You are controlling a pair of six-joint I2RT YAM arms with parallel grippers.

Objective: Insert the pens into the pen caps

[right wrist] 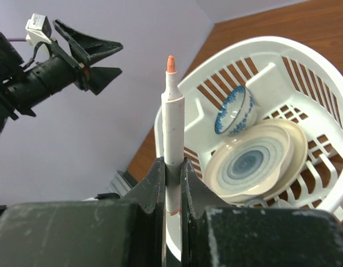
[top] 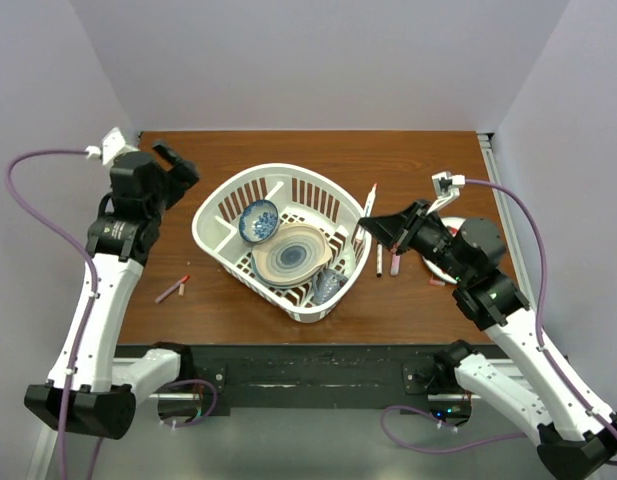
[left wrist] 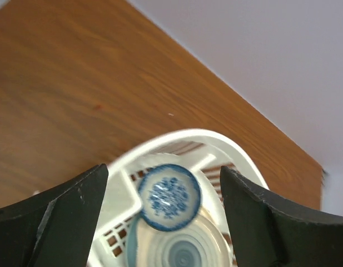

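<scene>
My right gripper is shut on a white pen with an orange tip and holds it up beside the white basket's right rim. In the right wrist view the pen stands upright between the closed jaws, bare tip on top. A white pen and a pink pen lie on the table under that gripper. A small red cap lies near the right arm. A pink pen with a red piece at its end lies at the left. My left gripper is open and empty, raised at the far left.
A white basket in the table's middle holds a blue patterned bowl, a striped plate and a cup. The left wrist view looks down on the bowl. A white dish sits under the right arm.
</scene>
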